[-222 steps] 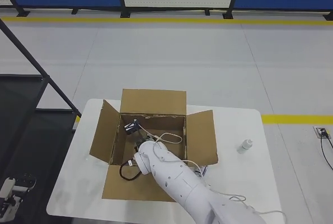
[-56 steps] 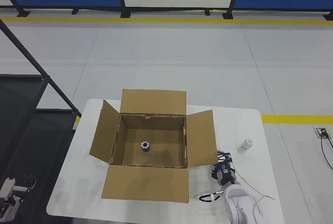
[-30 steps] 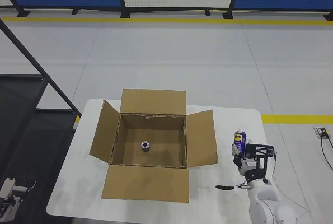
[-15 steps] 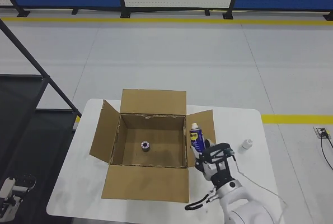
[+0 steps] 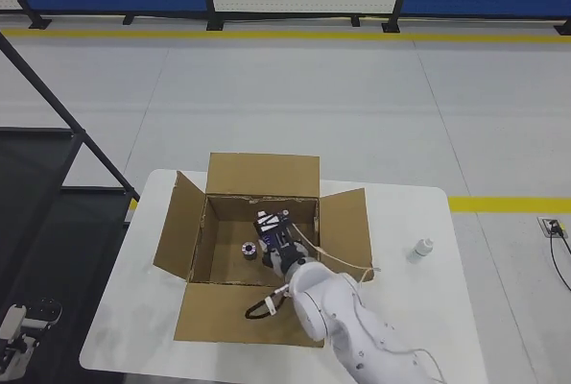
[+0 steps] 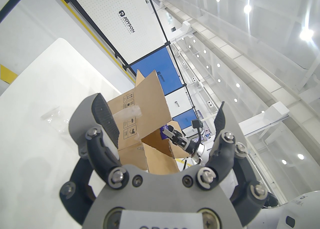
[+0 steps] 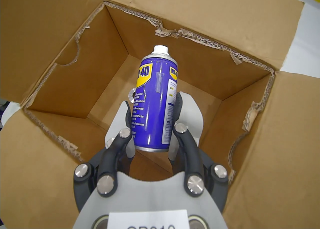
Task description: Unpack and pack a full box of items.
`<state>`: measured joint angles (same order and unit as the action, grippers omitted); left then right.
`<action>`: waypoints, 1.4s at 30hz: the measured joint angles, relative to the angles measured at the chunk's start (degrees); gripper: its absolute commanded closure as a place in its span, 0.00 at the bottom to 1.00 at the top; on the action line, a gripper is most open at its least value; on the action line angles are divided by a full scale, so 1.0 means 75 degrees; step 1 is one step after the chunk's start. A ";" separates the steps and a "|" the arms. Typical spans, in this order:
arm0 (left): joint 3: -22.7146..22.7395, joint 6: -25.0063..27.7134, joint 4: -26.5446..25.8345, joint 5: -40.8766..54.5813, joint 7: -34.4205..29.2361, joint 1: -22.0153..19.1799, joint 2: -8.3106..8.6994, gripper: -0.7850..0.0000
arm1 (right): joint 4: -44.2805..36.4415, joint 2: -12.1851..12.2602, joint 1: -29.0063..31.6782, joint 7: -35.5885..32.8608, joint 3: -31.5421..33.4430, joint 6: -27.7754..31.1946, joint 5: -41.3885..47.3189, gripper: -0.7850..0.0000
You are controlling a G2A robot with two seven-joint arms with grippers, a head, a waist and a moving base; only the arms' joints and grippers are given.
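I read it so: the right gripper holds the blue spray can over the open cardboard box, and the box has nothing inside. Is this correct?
One point is wrong: the cardboard box is not empty. A small round metal part lies on its floor, as the top view shows. The rest stands: the right gripper holds the blue spray can over the open box.

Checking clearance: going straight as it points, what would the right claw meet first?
The right claw, shut on the spray can, aims into the cardboard box; the can's cap would likely hit its far wall or floor.
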<state>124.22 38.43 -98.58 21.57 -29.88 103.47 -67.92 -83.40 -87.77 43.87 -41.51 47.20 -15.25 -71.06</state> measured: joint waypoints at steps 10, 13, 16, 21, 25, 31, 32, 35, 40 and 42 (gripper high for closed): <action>0.0000 0.0000 0.0000 0.0000 0.0000 0.0000 0.0000 0.00 | 0.2615 -0.0706 -0.1428 -0.0568 -0.0984 -0.0774 0.0226 0.98; 0.0000 0.0000 0.0000 0.0000 0.0000 0.0000 0.0000 0.00 | 0.3184 -0.0877 -0.1636 -0.0647 -0.1163 -0.0795 0.0266 0.71; 0.0000 0.0000 0.0000 0.0000 0.0000 0.0000 0.0000 0.00 | 0.3540 -0.1003 -0.1732 -0.0566 -0.1221 -0.0804 0.0325 0.64; 0.0000 0.0000 0.0000 0.0000 0.0000 0.0000 0.0000 0.00 | 0.3764 -0.1097 -0.1763 -0.0427 -0.1123 -0.0747 0.0365 0.55; 0.0000 0.0000 0.0000 0.0000 0.0000 0.0000 0.0000 0.00 | 0.3501 -0.1048 -0.1606 -0.0307 -0.0876 -0.0598 0.0341 0.52; 0.0000 0.0000 0.0000 0.0000 0.0000 0.0000 0.0000 0.00 | 0.1889 -0.0669 -0.0756 -0.0280 -0.0059 -0.0288 -0.0199 0.47; 0.0000 0.0000 0.0000 0.0000 0.0000 0.0000 0.0000 0.00 | 0.1332 -0.0547 -0.0442 -0.0285 0.0197 -0.0234 -0.0447 0.45; 0.0000 0.0000 0.0000 0.0000 0.0000 0.0000 0.0000 0.00 | -0.0463 -0.0195 0.0622 -0.0327 0.1089 0.0068 -0.1070 0.31; 0.0000 0.0000 0.0000 0.0000 0.0000 0.0000 0.0000 0.00 | -0.3705 0.0299 0.2854 -0.0020 0.3147 0.0996 -0.1501 0.00; 0.0000 0.0000 0.0000 0.0000 0.0000 0.0000 0.0000 0.00 | -0.4592 0.0403 0.3622 0.0288 0.4079 0.1196 -0.1204 0.00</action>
<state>124.22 38.43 -98.58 21.57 -29.88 103.47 -67.92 -117.84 -84.75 71.04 -39.35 77.79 -6.28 -80.09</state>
